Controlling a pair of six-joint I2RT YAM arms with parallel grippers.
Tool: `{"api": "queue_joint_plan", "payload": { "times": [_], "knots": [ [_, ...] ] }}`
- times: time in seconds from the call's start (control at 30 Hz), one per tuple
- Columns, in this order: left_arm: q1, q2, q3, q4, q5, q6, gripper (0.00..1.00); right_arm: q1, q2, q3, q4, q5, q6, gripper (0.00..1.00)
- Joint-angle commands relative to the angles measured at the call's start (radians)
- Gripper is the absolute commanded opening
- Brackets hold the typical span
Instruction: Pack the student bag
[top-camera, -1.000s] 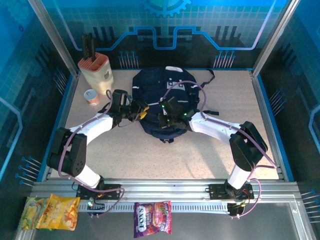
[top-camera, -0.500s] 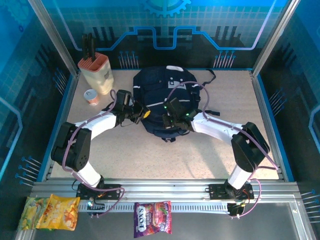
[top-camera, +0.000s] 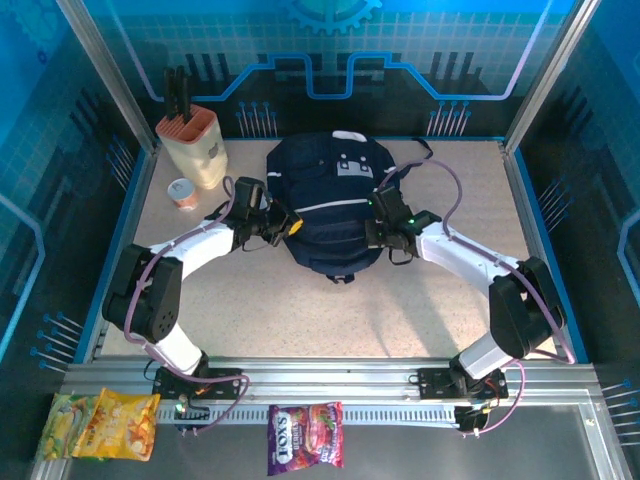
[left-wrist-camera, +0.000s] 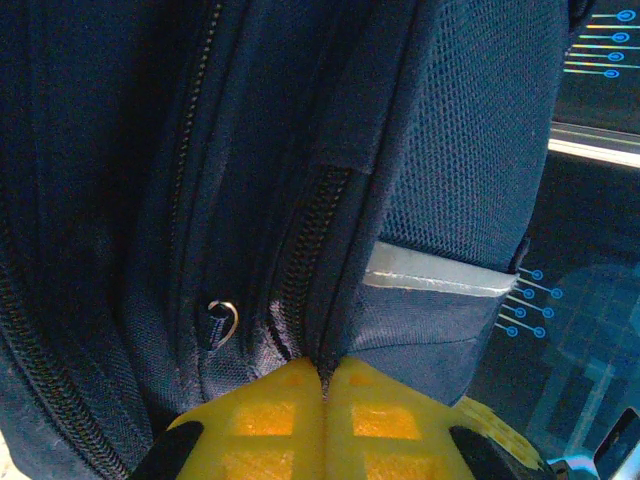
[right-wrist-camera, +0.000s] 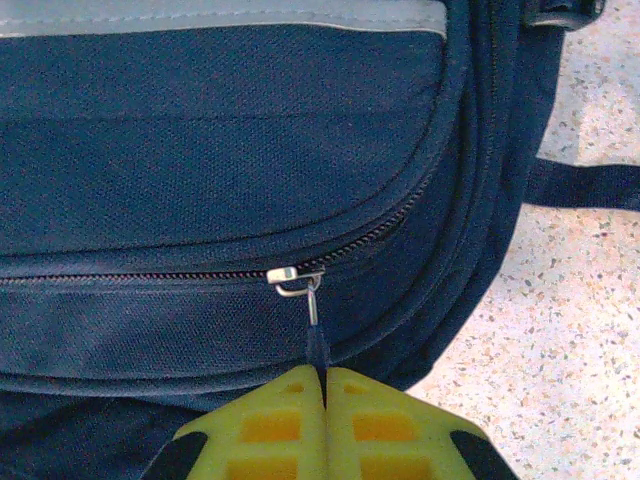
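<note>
In my left wrist view I am pressing my left gripper (left-wrist-camera: 325, 405) fully shut against the side of the student bag (left-wrist-camera: 110, 150), which is sitting directly ahead of it. A zip seam is running straight into the line where the two fingers are meeting, so I am judging that I am pinching the bag there, though I cannot tell whether it is cloth or a pull. A small metal ring (left-wrist-camera: 222, 322) is hanging just left of the gripper. In my right wrist view I am clamping my right gripper (right-wrist-camera: 323, 405) shut on the dark zip pull (right-wrist-camera: 316, 340), which is dangling from a silver slider (right-wrist-camera: 288, 274) just ahead of the fingertips. From above, the bag is lying flat on the surface (top-camera: 300, 310) between my two grippers, one at each flank. I am expecting soft, floppy cloth that is going to sag and drag rather than lift cleanly, so zip pulls and seams are looking like the best holds. I am finding no readable wording on the bag. The purple packet (top-camera: 305, 437), at the near edge of the top view, is carrying lettering too small for me to read.
</note>
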Motion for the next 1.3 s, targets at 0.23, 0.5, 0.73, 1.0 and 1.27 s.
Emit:
{"api": "queue_joint_plan", "payload": {
  "times": [0.23,0.5,0.73,1.0,1.27],
  "knots": [
    [0.042,-0.003,0.050,-0.093,-0.004,0.128,0.00,-0.123,0.080,0.076,-0.044,-0.048,-0.302,0.00],
    [0.089,0.010,0.089,-0.219,0.018,0.261,0.00,-0.194,0.126,0.121,-0.003,-0.047,-0.448,0.00],
    [0.109,0.049,0.147,-0.320,0.039,0.377,0.00,-0.228,0.200,0.210,0.020,-0.032,-0.513,0.00],
    [0.126,0.089,0.203,-0.390,0.089,0.476,0.00,-0.240,0.336,0.380,-0.031,-0.132,-0.458,0.00],
    [0.126,0.041,0.218,-0.402,0.074,0.507,0.22,-0.242,0.302,0.429,-0.058,-0.127,-0.366,0.16]
  ]
}}
